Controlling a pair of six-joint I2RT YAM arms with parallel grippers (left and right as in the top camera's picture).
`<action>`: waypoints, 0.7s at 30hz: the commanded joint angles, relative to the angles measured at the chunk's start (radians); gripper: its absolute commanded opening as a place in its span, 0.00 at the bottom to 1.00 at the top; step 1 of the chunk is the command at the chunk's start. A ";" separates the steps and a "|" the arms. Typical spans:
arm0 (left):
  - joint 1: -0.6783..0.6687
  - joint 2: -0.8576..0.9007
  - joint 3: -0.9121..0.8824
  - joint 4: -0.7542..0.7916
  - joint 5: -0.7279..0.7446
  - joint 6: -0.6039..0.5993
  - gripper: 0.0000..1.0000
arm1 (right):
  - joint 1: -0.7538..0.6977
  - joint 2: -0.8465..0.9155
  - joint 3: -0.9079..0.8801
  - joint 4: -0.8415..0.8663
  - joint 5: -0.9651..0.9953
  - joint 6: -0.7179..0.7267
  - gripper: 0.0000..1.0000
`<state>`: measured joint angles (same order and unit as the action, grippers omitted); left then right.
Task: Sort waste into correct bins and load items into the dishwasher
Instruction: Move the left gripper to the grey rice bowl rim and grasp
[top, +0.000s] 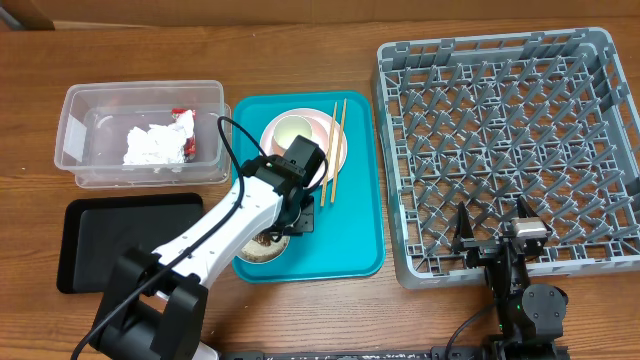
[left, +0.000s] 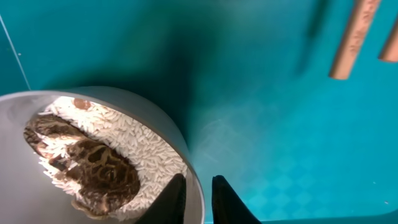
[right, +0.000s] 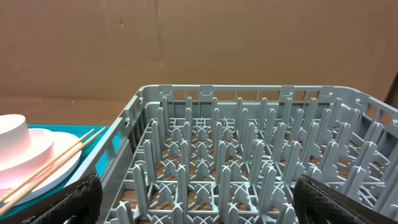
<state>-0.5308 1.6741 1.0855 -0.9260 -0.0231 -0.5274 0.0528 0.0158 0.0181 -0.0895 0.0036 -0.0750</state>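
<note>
Overhead: locate left gripper (top: 292, 215) at grey bowl (top: 262, 248) on teal tray (top: 355, 240), near black tray (top: 100, 240); note napkin (top: 150, 145) and red wrapper (top: 185, 118) in clear tub (top: 80, 110). Left wrist: confirm narrow jaws astride bowl rim, one finger (left: 171, 199) inside, one outside, food scraps (left: 93, 165) within. Right wrist: confirm right gripper (right: 196, 186) wide, holding nothing, facing dish rack (right: 249, 155). Beware thin rim grip slipping on lift, tilting bowl, spilling rice onto tray.
</note>
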 joint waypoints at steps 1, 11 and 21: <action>-0.006 0.006 -0.037 0.021 -0.009 -0.043 0.19 | -0.004 -0.004 -0.010 0.005 -0.006 -0.001 1.00; -0.006 0.006 -0.051 0.041 -0.010 -0.045 0.18 | -0.004 -0.004 -0.010 0.005 -0.006 -0.001 1.00; -0.006 0.006 -0.051 0.045 -0.010 -0.045 0.04 | -0.004 -0.004 -0.010 0.005 -0.006 -0.001 1.00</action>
<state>-0.5312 1.6741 1.0397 -0.8837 -0.0204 -0.5613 0.0528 0.0158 0.0181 -0.0902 0.0032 -0.0753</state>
